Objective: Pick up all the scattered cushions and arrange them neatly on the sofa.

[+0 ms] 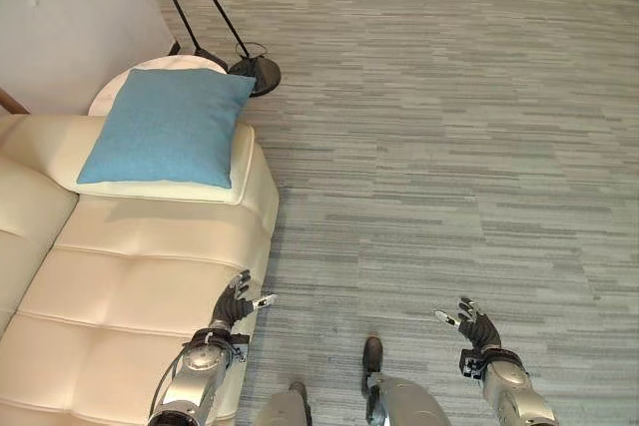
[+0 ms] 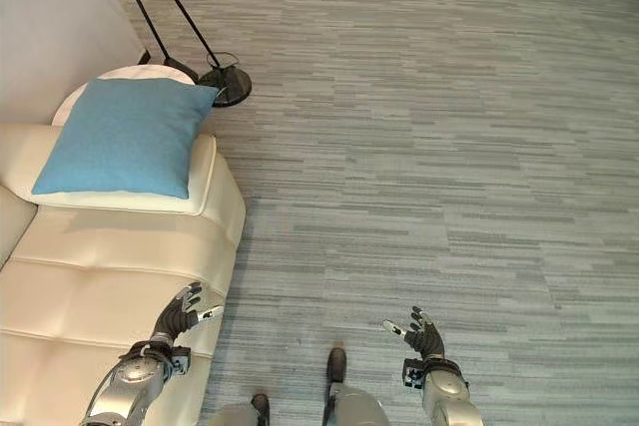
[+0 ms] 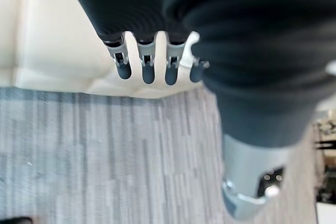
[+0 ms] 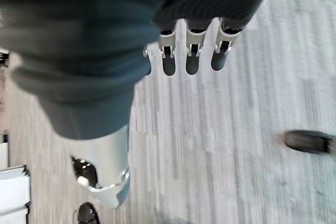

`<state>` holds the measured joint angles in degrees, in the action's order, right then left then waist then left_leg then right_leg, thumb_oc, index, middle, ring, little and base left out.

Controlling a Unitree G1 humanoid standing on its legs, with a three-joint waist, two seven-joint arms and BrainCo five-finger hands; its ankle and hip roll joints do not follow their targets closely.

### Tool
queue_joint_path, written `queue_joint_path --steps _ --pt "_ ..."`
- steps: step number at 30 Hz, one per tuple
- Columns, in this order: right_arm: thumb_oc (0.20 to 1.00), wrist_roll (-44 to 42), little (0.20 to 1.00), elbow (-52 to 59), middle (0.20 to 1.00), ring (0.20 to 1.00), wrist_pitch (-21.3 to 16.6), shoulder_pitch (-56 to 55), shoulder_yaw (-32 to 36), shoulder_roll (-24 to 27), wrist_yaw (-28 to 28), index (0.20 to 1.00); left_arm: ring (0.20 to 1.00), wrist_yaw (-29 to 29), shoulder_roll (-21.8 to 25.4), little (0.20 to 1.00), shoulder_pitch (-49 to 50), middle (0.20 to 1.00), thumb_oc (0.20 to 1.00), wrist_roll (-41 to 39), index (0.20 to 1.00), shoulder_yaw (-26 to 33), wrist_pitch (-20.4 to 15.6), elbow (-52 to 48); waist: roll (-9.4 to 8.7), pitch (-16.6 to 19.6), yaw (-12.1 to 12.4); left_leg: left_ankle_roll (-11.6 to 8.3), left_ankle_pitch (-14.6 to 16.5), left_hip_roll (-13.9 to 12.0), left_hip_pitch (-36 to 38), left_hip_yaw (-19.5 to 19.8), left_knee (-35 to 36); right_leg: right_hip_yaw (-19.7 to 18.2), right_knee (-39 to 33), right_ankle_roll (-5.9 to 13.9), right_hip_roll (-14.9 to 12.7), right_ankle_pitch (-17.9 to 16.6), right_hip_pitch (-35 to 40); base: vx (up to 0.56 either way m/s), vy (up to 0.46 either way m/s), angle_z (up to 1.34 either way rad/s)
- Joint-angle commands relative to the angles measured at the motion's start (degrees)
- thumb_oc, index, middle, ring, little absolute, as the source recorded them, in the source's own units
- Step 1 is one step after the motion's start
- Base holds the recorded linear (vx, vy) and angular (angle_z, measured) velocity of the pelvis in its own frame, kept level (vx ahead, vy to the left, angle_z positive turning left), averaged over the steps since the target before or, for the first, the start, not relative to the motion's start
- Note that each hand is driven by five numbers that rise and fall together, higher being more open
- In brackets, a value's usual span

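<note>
Both hands, left hand (image 1: pixel 236 303) and right hand (image 1: pixel 473 325), hang empty, fingers (image 3: pixel 146 70) relaxed open; one blue cushion (image 1: pixel 168 127) lies on the sofa (image 1: pixel 120 276).

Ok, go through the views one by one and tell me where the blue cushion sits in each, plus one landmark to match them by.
Left eye view: the blue cushion lies upper left, on the cream sofa at its far end.
Right eye view: the same cushion, upper left, nearer the picture's edge.
Left wrist view: not in it; sofa edge and floor past the left hand.
Right wrist view: not in it.
Shared landmark: the round black lamp base just beyond the cushion.
</note>
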<state>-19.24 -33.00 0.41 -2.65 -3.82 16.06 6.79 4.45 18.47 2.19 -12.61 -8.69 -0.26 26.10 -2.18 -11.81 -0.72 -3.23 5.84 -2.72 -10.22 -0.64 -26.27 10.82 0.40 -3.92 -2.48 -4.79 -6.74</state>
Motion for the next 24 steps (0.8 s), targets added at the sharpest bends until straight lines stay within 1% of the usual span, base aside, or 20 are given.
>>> queue_joint_path --steps 1,2,3,4,5,7,8,9,11,12,13,14,15,17,18,19,20,22,23,24 --pt "1.0 -1.42 1.0 4.09 1.0 1.0 -2.06 0.13 0.69 1.89 -0.17 1.0 1.0 -0.03 1.05 1.0 0.12 1.0 1.0 -1.85 1.0 1.21 -1.82 -1.14 -0.5 0.04 0.5 1.87 1.06 2.18 -1.17 -2.55 6.25 -1.24 1.47 7.53 -2.18 10.14 4.61 0.28 0.037 0.04" --pt "1.0 -1.23 1.0 4.03 1.0 1.0 -1.99 0.18 0.6 2.06 -0.08 1.0 1.0 -0.1 0.87 1.0 0.26 1.0 1.0 -1.99 1.0 1.2 -1.68 -1.06 -0.24 0.16 0.82 1.66 0.19 1.85 -1.77 -2.64 8.79 -1.27 1.13 7.65 -1.96 10.58 5.29 0.09 0.019 0.03" --pt "1.0 -1.23 1.0 4.03 1.0 1.0 -1.99 0.17 0.6 2.07 -0.08 1.0 1.0 -0.09 0.86 1.0 0.28 1.0 1.0 -1.99 1.0 1.19 -1.67 -1.06 -0.3 0.11 0.85 1.66 0.1 1.91 -1.56 -2.69 9.04 -1.31 1.09 7.66 -2.01 10.6 5.4 0.3 0.092 -0.01" --pt "1.0 -0.6 1.0 4.0 1.0 1.0 -2.08 0.27 0.26 2.37 0.25 1.0 1.0 0.04 0.49 1.0 0.4 1.0 1.0 -2.16 1.0 0.98 -1.62 -0.84 0.83 0.19 1.71 0.47 -5.61 0.73 -3.17 -2.26 17.47 -1.12 0.19 7.81 -1.1 11.97 7.43 0.33 0.113 -0.07" --pt "1.0 -0.4 1.0 3.86 1.0 1.0 -2.12 0.48 0.13 2.41 0.56 1.0 1.0 0.21 0.33 1.0 0.28 1.0 1.0 -2.36 1.0 0.88 -1.66 -0.86 1.3 0.03 2.22 0.07 -7.89 0.05 -4.7 -2.3 19.82 -0.99 -0.04 7.85 -0.75 12.65 8.61 0.41 0.142 0.0" --pt "1.0 0.03 1.0 3.46 1.0 1.0 -1.96 0.33 0.22 2.36 1.12 1.0 1.0 0.46 0.41 1.0 0.19 1.0 1.0 -2.48 1.0 0.73 -1.75 -0.8 1.43 -0.23 2.72 -0.47 -9.69 -0.25 -6.41 -3.47 22.32 -0.93 -0.33 7.85 -0.88 13.58 10.25 0.34 0.148 0.0" --pt "1.0 0.65 1.0 3.47 1.0 1.0 -1.55 -0.19 0.29 1.9 0.69 1.0 1.0 0.32 0.55 1.0 0.99 1.0 1.0 -2.47 1.0 1.21 -1.84 -1.19 1.75 0.77 2.9 -0.1 -9.87 -0.64 -5.31 -4.07 23.79 -1.52 0.1 8.31 -0.98 14.4 11.38 0.31 0.162 -0.07" --pt "1.0 0.66 1.0 3.5 1.0 1.0 -1.54 -0.23 0.28 1.89 0.69 1.0 1.0 0.32 0.56 1.0 1.03 1.0 1.0 -2.47 1.0 1.21 -1.83 -1.22 1.71 0.75 2.94 -0.09 -9.88 -0.61 -5.2 -4.14 23.86 -1.57 0.11 8.32 -1.02 14.42 11.42 0.37 0.196 -0.13" --pt "1.0 1.57 1.0 3.36 1.0 1.0 -1.55 -0.69 0.23 1.45 0.08 1.0 1.0 -0.03 0.56 1.0 1.83 1.0 1.0 -2.16 1.0 1.41 -1.82 -1.38 1.4 1.79 3.08 0.93 -9.22 0.69 -4.86 -3.42 22.49 -1.64 1.75 9.09 -2.37 14.84 12.0 0.31 0.179 -0.14" --pt "1.0 2.13 1.0 3.3 1.0 1.0 -1.22 -0.76 0.19 1.14 -0.32 1.0 1.0 -0.16 0.64 1.0 2.06 1.0 1.0 -2.18 1.0 1.45 -1.66 -1.26 0.9 2.07 3.24 1.75 -8.03 1.75 -4.18 -3.53 21.72 -1.9 4.78 9.97 -3.63 15.08 11.85 0.35 0.243 -0.15" --pt "1.0 2.41 1.0 3.22 1.0 1.0 -1.0 -0.76 0.15 0.69 -0.47 1.0 1.0 -0.38 0.74 1.0 2.06 1.0 1.0 -2.01 1.0 1.47 -1.38 -1.02 0.71 2.2 3.3 2.58 -7.04 2.4 -3.42 -3.61 21.32 -2.09 9.32 10.72 -4.55 14.74 10.67 0.3 0.232 -0.09" --pt "1.0 2.52 1.0 3.34 1.0 1.0 -0.66 -0.65 0.15 0.48 -0.7 1.0 1.0 -0.37 0.95 1.0 2.08 1.0 1.0 -2.13 1.0 1.61 -1.29 -1.18 0.99 2.25 3.21 3.06 -6.69 2.43 -2.64 -3.52 21.5 -2.34 13.04 11.1 -4.87 13.78 8.96 0.25 0.227 -0.1" --pt "1.0 2.54 1.0 3.44 1.0 1.0 -0.72 -0.79 0.0 0.23 -1.04 1.0 1.0 -0.36 1.23 1.0 2.23 1.0 1.0 -2.18 1.0 1.66 -1.27 -1.31 0.98 1.99 3.02 4.04 -5.75 3.04 -1.31 -3.83 21.71 -2.89 18.01 12.08 -5.81 11.64 6.6 0.2 0.199 -0.07" --pt "1.0 2.67 1.0 3.75 1.0 1.0 -0.64 -1.03 0.07 -0.04 -1.05 1.0 1.0 -0.39 1.73 1.0 2.47 1.0 1.0 -2.25 1.0 1.77 -1.18 -1.37 1.46 1.78 2.52 5.24 -4.5 3.7 0.9 -3.9 22.25 -2.89 24.41 12.82 -6.69 7.99 3.72 0.25 0.178 0.03" --pt "1.0 2.9 1.0 4.02 1.0 1.0 -0.6 -1.39 0.15 -0.31 -1.08 1.0 1.0 -0.4 2.0 1.0 2.64 1.0 1.0 -2.08 1.0 1.86 -1.12 -1.57 1.7 1.57 2.16 5.83 -3.78 3.95 2.32 -3.85 22.65 -3.26 27.71 12.54 -6.88 6.46 1.7 0.28 0.128 0.18" --pt "1.0 2.77 1.0 4.07 1.0 1.0 -0.55 -1.42 0.16 -0.49 -1.08 1.0 1.0 -0.31 2.01 1.0 2.6 1.0 1.0 -2.17 1.0 1.9 -1.07 -1.6 2.21 1.39 1.88 6.11 -3.32 3.83 3.49 -3.55 23.04 -3.53 29.21 12.06 -6.47 6.23 -0.14 0.29 0.105 0.23" --pt "1.0 2.72 1.0 4.06 1.0 1.0 -0.6 -1.3 0.18 -0.56 -1.08 1.0 1.0 -0.24 1.95 1.0 2.56 1.0 1.0 -2.38 1.0 2.03 -1.19 -1.69 2.58 1.14 1.58 6.2 -2.9 3.78 4.62 -3.41 23.52 -3.27 29.1 11.56 -6.14 6.64 -2.2 0.29 0.064 0.19" --pt "1.0 2.55 1.0 4.14 1.0 1.0 -0.71 -0.79 0.25 -0.44 -1.2 1.0 1.0 -0.26 1.94 1.0 2.32 1.0 1.0 -2.75 1.0 2.33 -1.33 -1.79 2.84 0.73 0.98 6.02 -1.88 4.03 6.89 -3.11 24.45 -1.44 24.35 10.78 -5.91 8.09 -4.73 0.27 0.012 0.19" --pt "1.0 2.54 1.0 4.13 1.0 1.0 -0.71 -0.78 0.23 -0.42 -1.2 1.0 1.0 -0.27 1.92 1.0 2.32 1.0 1.0 -2.76 1.0 2.34 -1.33 -1.79 2.89 0.48 0.82 5.97 -1.78 3.98 7.27 -2.95 24.54 -1.24 24.28 10.75 -5.88 8.25 -4.28 0.23 -0.021 0.11" --pt "1.0 2.44 1.0 4.21 1.0 1.0 -0.73 -0.52 0.2 -0.28 -1.1 1.0 1.0 -0.27 1.99 1.0 2.09 1.0 1.0 -2.88 1.0 2.39 -1.43 -1.99 2.89 0.28 0.45 5.79 -1.3 4.3 8.32 -2.74 24.92 -0.56 20.87 10.58 -5.51 8.12 -6.12 0.33 -0.078 0.09"
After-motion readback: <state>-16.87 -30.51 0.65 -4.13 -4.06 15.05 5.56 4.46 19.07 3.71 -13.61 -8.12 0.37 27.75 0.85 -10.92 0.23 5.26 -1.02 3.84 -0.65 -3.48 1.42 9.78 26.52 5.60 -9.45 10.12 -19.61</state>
